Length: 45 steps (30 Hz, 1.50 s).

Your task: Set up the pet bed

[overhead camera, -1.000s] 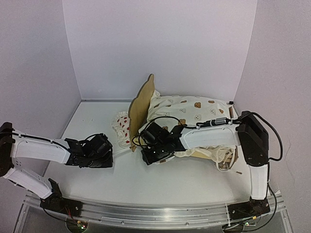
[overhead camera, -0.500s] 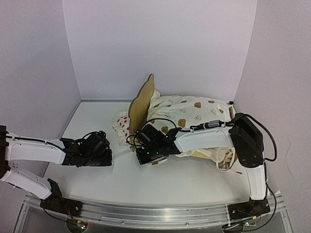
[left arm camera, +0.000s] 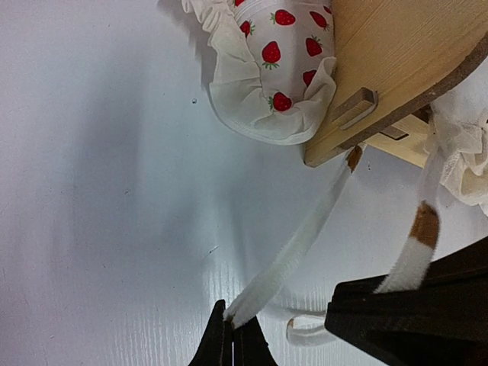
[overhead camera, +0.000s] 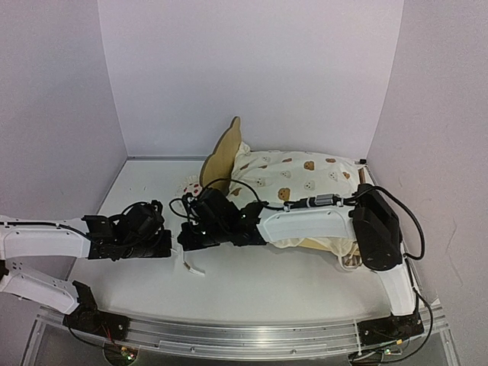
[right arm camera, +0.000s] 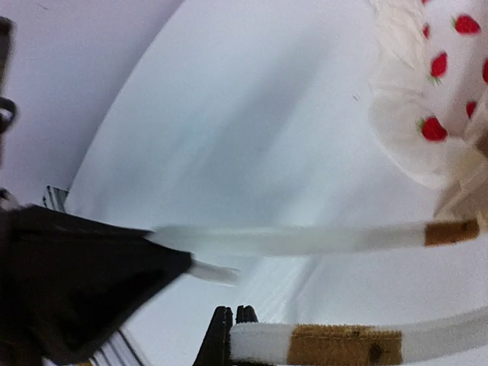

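Observation:
The pet bed [overhead camera: 223, 156] stands at the back, its plywood headboard [left arm camera: 404, 53] upright, and the cream bear-print cushion [overhead camera: 297, 174] lies across it. Two cushion ties run forward from the headboard's foot. My left gripper [left arm camera: 232, 326] is shut on the end of a white tie [left arm camera: 293, 248] with a brown patch. My right gripper [right arm camera: 234, 314] is shut on the other tie with a brown patch [right arm camera: 328, 345]. In the top view the left gripper [overhead camera: 169, 242] and right gripper [overhead camera: 185, 238] sit nearly tip to tip in front of the headboard.
The strawberry pillow [left arm camera: 271, 69] lies on the table against the headboard's left side, mostly hidden by the right arm in the top view. A loose tie end [overhead camera: 191, 265] rests on the white table [overhead camera: 252, 286]. Walls close off the left, back and right.
My right gripper has shut on a brown-patched tie and pulled it left, toward the left gripper. The left arm has risen slightly, still holding its tie.

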Motion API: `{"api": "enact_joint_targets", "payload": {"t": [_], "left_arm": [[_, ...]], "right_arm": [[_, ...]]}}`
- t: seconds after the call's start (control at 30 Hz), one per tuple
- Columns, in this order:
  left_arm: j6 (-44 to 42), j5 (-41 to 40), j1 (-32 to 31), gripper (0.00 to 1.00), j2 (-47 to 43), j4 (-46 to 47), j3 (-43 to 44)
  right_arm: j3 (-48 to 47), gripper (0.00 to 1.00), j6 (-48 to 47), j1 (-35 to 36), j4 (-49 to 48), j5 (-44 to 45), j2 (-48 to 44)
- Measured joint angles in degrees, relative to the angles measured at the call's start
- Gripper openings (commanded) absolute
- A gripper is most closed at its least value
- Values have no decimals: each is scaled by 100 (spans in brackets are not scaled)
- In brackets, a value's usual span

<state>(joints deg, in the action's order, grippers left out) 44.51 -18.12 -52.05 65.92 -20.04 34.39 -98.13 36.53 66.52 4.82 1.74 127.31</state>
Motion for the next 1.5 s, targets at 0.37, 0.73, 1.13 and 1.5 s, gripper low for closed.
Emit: {"api": "enact_joint_targets", "payload": {"t": [0.37,0.73,1.13,1.5], "left_arm": [[-119,99,0,0,-23,-131,44],[-223,133,0,0,3,-392,309],[-254,91,0,0,-17,-561,461],[-273,482,-2,0,-27,-695,461]], "right_arm": [[2029,0,-43,-8,-109,457,-516],[1129,0,79,-21,-533,262,-636],[3049,39,184,-23,-2279,412,-1400],[3759,40,34,-23,-1168,572,-1840]]}}
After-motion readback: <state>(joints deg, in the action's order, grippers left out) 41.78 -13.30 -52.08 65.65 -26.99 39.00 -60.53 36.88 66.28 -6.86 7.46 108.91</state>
